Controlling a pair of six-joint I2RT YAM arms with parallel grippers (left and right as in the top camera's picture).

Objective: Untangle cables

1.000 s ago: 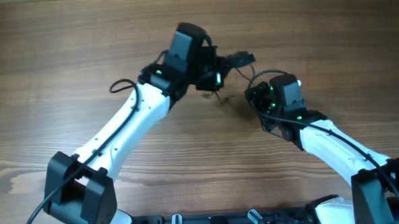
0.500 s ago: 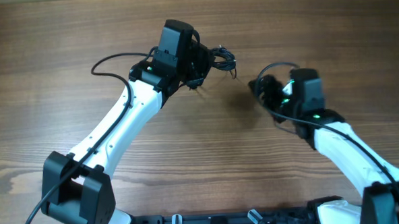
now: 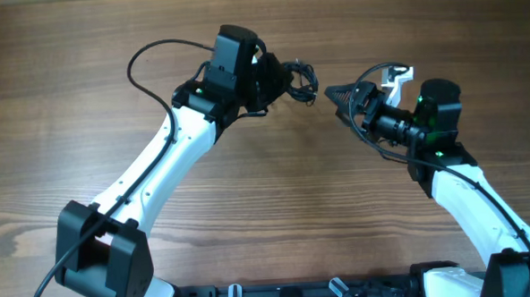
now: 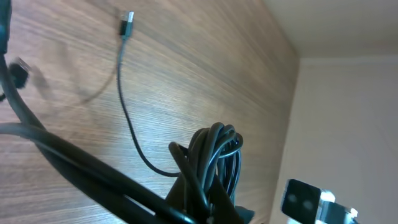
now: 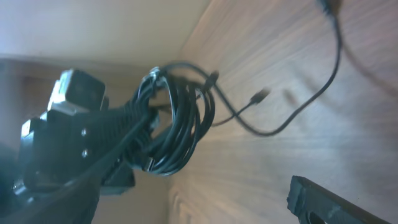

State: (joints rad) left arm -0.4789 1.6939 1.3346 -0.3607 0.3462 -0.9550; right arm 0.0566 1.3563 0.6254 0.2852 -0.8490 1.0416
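Note:
The cables are a small knotted bundle of thin black cords (image 3: 296, 79), held well above the wooden table by my left gripper (image 3: 275, 81), which is shut on it. In the left wrist view the bundle (image 4: 217, 149) rises from between the shut jaws of the left gripper (image 4: 214, 211). One loose strand runs off across the table to a metal-tipped plug (image 4: 126, 25). My right gripper (image 3: 339, 93) stands open just right of the bundle, pointing at it without touching. The right wrist view shows the bundle (image 5: 177, 124), a short plug end (image 5: 261, 95) and one finger (image 5: 326, 199).
A thin black strand (image 3: 149, 55) loops over the table to the left of the left wrist. Both white arms reach in from the front edge, where a black rail (image 3: 298, 295) and the arm bases (image 3: 100, 263) stand. Bare wood lies behind and between the arms.
The right gripper has risen, turned to face the bundle and opened wider. The left gripper has carried the bundle slightly left and back, and the trailing strand has swung further back.

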